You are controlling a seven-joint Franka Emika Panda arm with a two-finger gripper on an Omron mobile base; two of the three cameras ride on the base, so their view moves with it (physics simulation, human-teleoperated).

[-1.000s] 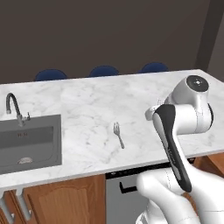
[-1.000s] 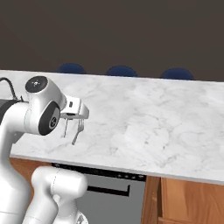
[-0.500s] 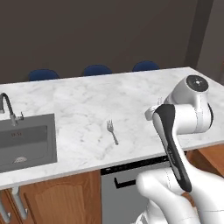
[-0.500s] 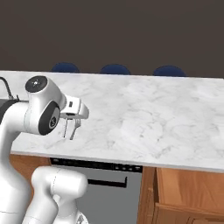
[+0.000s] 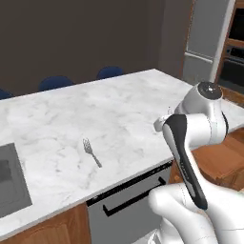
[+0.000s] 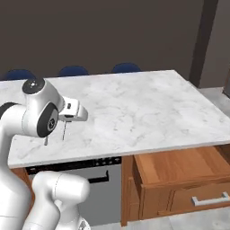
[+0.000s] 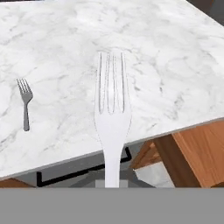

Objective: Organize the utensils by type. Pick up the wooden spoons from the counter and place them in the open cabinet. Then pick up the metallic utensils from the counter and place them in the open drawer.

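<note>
One fork [image 7: 112,109] is pinched tight in the gripper [image 6: 64,128], held roughly level above the front edge of the counter [image 6: 134,108]. The open drawer [image 6: 179,164] waits lower, toward the counter's right front corner. Another fork [image 5: 91,151] lies flat on the counter.
</note>
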